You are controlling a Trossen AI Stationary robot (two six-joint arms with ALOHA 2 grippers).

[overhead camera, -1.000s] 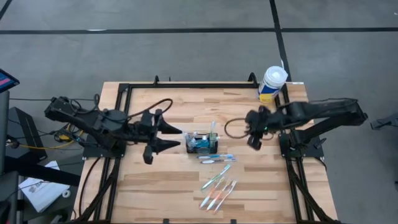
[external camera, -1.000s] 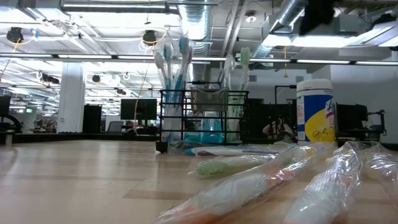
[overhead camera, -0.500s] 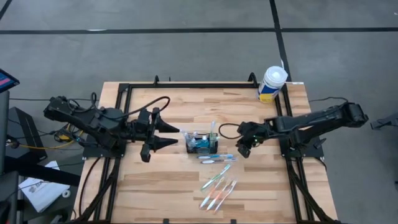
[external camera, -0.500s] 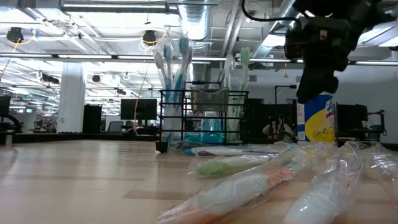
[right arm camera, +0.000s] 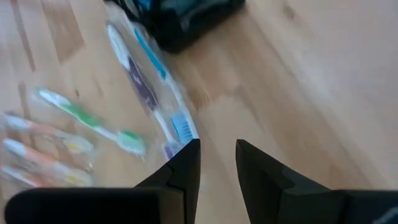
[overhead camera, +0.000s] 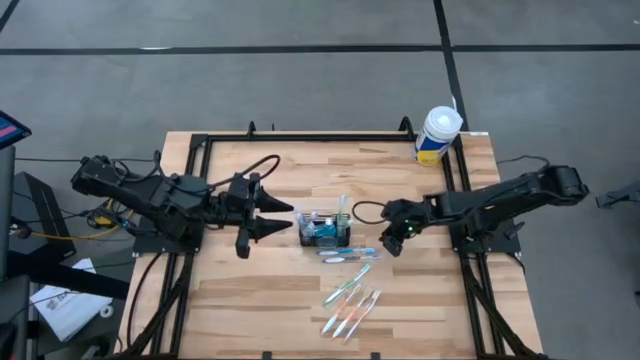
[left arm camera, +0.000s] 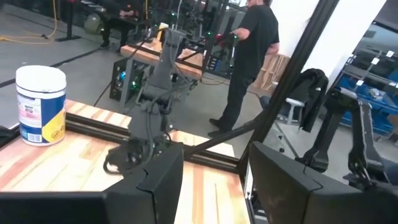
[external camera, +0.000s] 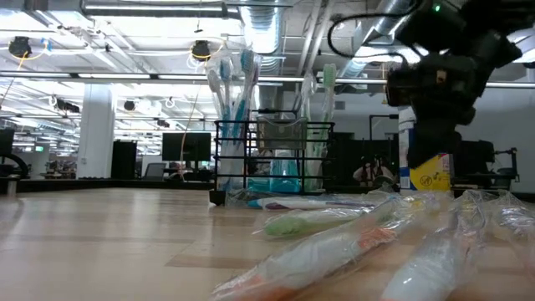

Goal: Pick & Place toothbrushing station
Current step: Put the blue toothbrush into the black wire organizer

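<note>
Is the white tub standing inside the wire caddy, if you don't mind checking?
No, the tub stands at the table's far right corner, well apart from the caddy near the middle.

Bare wood lies between the left gripper [overhead camera: 278,219] and the toothbrushing station [overhead camera: 325,229]. Near the station, wrapped toothbrushes [overhead camera: 350,297] clutter the table [overhead camera: 250,310]. The right gripper [overhead camera: 392,243] crowds its right side; a white tub [overhead camera: 437,135] blocks the far right corner.

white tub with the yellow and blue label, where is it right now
In the high view the white tub stands at the table's far right corner, beside the black frame rail, well behind the wire-mesh caddy at mid-table.
</note>
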